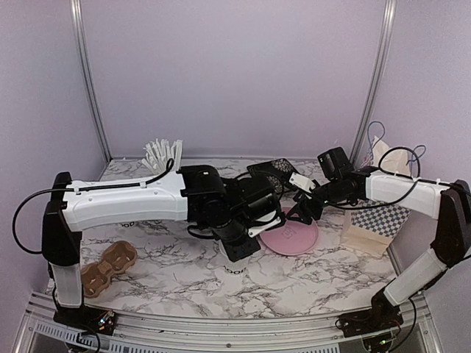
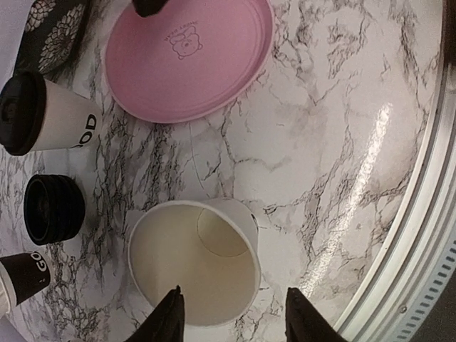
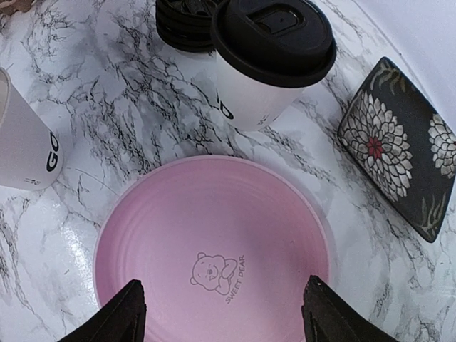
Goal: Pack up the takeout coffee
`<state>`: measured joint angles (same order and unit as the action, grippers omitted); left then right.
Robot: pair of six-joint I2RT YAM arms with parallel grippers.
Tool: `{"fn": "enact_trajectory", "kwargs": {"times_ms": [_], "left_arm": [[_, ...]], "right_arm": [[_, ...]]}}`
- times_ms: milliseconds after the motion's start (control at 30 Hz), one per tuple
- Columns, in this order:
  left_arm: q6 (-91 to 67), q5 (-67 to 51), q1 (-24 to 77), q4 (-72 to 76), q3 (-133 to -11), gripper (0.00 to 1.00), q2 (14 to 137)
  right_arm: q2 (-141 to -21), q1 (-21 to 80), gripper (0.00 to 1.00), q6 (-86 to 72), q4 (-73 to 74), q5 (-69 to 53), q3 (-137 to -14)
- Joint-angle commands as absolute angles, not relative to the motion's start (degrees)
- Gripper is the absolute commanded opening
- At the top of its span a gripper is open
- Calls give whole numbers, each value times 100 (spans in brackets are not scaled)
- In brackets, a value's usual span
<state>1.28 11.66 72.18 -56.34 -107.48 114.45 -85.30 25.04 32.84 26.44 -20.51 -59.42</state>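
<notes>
Left gripper (image 2: 235, 319) hovering with jaws spread over the rim of a lidless paper cup (image 2: 185, 256), right gripper (image 3: 224, 320) hovering unclenched, gripping nothing, above pink plate (image 3: 214, 214)

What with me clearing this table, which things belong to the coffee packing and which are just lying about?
Belongs to the job:
open paper cup
lidded cup
stack of black lids
brown cup carrier
paper bag, probably

Just lying about:
pink plate
flowered dark tray
white bundle at the back

Lab booth (aluminium frame (image 1: 88, 81)), marble tabletop (image 1: 176, 273)
</notes>
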Motion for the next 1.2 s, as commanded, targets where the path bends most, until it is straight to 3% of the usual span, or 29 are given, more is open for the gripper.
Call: {"fn": "enact_trajectory", "kwargs": {"times_ms": [0,400,700,1167], "left_arm": [[-308,1481,6723,-5713,-11304,54,10766],[-30,759,4903,-5778,-11782,57,11582],[670,637,4554,-5932,-12244,58,12691],[854,470,4448,-5941,-12431,41,13271]], "right_arm": [[-8569,2452,73,3308,2674,-2127,-6046],[-8475,2452,73,3324,2677,-2043,-6020],[-8499,2450,73,3367,2694,-2111,-6003],[-8596,2452,73,3418,2746,-2155,-6011]]}}
